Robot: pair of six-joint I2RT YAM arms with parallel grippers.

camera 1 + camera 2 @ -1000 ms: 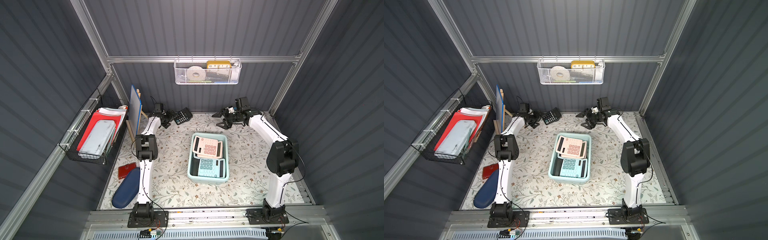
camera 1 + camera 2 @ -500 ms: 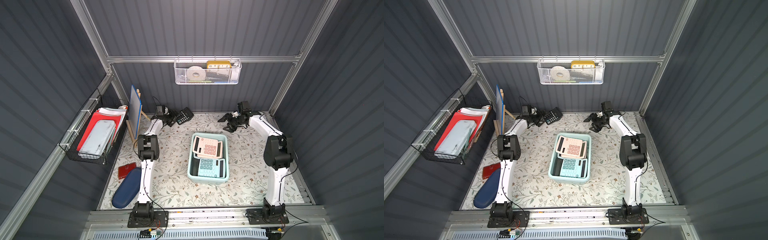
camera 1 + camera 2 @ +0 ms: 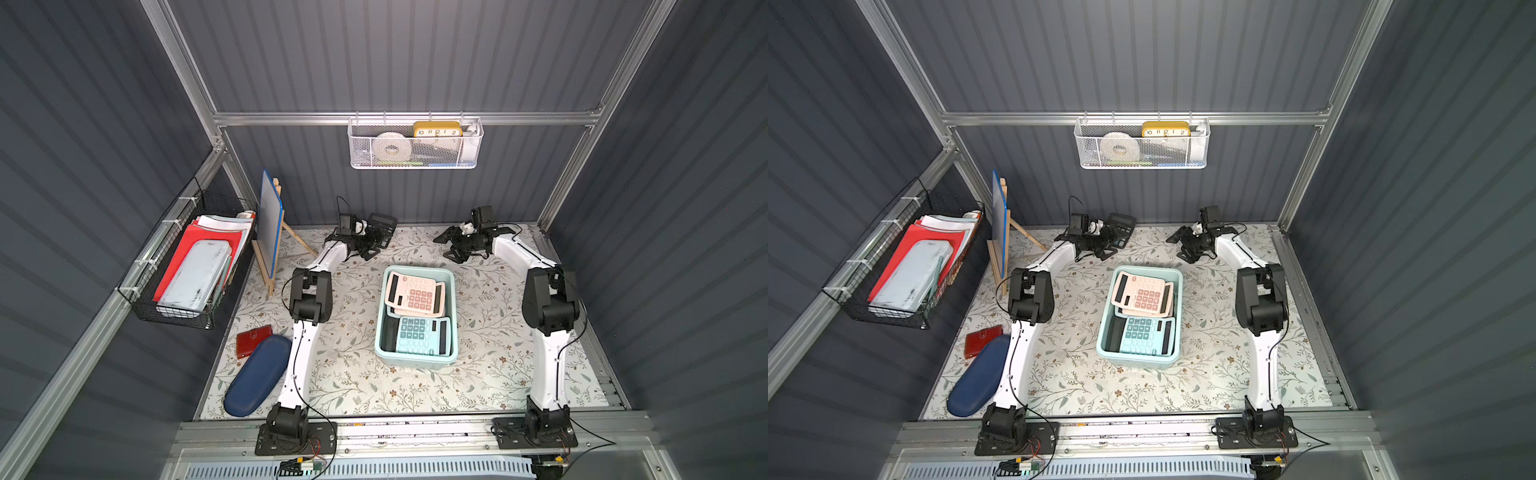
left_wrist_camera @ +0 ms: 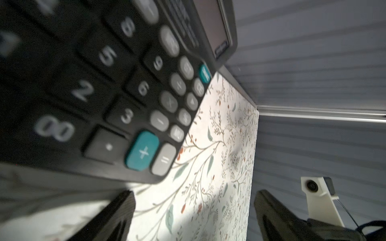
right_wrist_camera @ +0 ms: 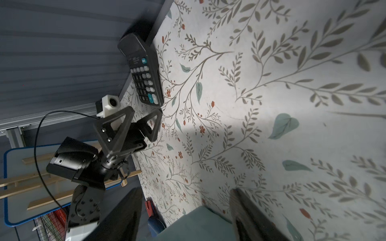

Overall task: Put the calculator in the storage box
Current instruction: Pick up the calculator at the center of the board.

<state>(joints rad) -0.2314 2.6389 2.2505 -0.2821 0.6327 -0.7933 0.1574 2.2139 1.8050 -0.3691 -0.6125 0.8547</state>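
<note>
While the left hand [image 3: 376, 245] has drawn in over the past second, the black calculator [image 3: 383, 222] has shifted slightly to the right. It lies keys up at the back edge of the table [image 3: 353, 374], close under the rear wall and well apart from the storage box [image 3: 415, 362].

Left hand: jaws wide, empty. The wrist view has the keypad looming beside the fingers [image 4: 121, 208], not between them. Contact with the casing: cannot tell.

Right hand [image 3: 444, 248]: jaws partly spread, empty, over bare table beyond the box's far end. Its arm has folded back slightly.

Storage box: mid-table, already holding pink calculators [image 3: 415, 293] at the far end and a teal calculator [image 3: 419, 334] at the near end.

Surroundings: easel board [image 3: 270, 224], black wire basket [image 3: 174, 320] of folders, navy case [image 3: 257, 374] and red wallet [image 3: 251, 340], all on the left. White mesh basket [image 3: 415, 158] on the rear wall.

Assessment: approach nearly complete, grasp not begun. The jaws must next straddle the casing. The wall close behind leaves little room, so a misjudged closing could shove the calculator against it. Space in the box looks to remain only on top of the others.
</note>
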